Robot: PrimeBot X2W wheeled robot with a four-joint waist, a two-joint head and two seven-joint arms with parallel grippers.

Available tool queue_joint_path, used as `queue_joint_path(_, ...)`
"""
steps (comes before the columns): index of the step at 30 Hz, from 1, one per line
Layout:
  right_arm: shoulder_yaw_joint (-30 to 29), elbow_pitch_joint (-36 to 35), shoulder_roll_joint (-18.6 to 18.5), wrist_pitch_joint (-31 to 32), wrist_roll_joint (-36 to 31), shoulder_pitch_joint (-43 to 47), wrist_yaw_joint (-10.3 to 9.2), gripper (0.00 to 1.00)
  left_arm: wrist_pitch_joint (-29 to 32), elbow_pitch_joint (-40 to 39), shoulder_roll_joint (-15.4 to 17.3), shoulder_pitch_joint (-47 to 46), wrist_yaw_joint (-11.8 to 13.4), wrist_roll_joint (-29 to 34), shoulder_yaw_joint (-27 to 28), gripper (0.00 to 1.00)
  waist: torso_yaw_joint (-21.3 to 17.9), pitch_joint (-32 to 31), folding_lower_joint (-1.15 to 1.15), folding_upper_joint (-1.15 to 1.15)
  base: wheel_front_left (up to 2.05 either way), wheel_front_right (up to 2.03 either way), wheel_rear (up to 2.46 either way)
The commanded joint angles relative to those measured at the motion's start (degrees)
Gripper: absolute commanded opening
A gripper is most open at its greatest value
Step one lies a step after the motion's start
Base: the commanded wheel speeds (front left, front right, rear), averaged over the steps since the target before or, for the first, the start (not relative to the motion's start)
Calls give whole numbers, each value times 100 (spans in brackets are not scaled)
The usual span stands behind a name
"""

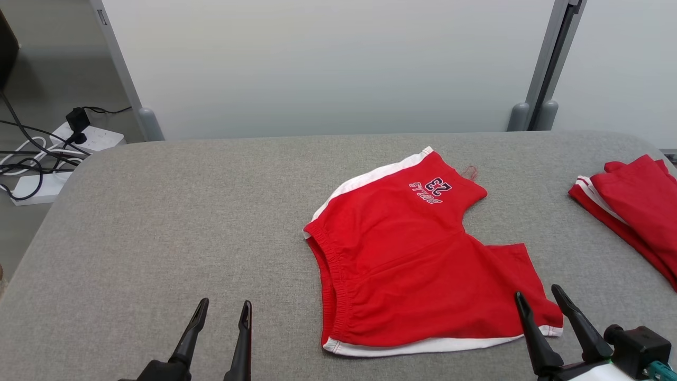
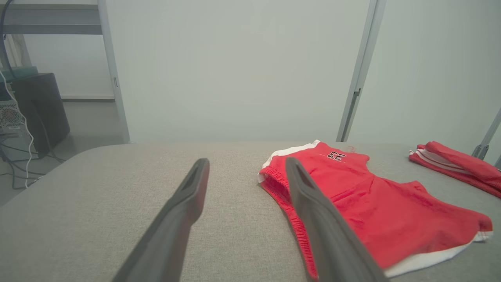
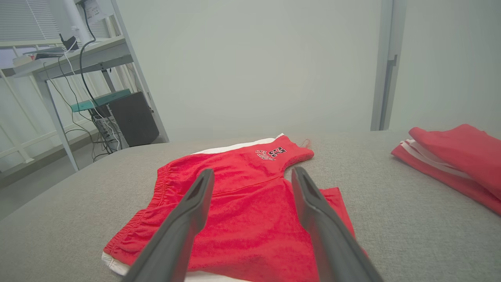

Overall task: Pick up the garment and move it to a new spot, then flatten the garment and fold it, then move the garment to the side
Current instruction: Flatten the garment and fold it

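Note:
Red shorts (image 1: 418, 259) with white side stripes and a "23" print lie spread flat right of the table's middle, waistband to the left. The same shorts (image 2: 364, 207) sit right of my left gripper's fingers, and the shorts (image 3: 250, 207) lie under my right gripper's fingers. My left gripper (image 1: 225, 308) stands open near the front edge, left of the shorts, holding nothing. My right gripper (image 1: 538, 297) is open over the near leg hem at the lower right, empty. In the wrist views both the left gripper (image 2: 246, 166) and right gripper (image 3: 252, 176) have spread fingers.
A second red garment (image 1: 634, 203) with white stripes lies folded at the table's right edge. The grey fabric table (image 1: 158, 222) has bare room on its left half. Power strips and cables (image 1: 47, 153) lie on the floor at far left. A pale wall panel stands behind.

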Motion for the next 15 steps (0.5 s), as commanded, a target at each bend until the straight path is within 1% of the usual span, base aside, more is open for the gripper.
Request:
queue_joint_path(1, 74, -210, -111, -77, -22, -52, 1, 100, -60, -132, -26, -157, -65, 67, 247, 100, 1, -4, 0, 0, 0, 0, 0)
queue_joint_path(6, 76, -264, -96, -77, 2, -32, 1, 100, -60, -65, -113, -141, -185, 175, 379, 100, 11, -16, 0, 0, 0, 0, 0)
queue_joint_path(15, 44, -275, -77, -77, 36, -32, 1, 100, -60, 8, -170, -166, -274, 258, 472, 100, 45, -26, 0, 0, 0, 0, 0)
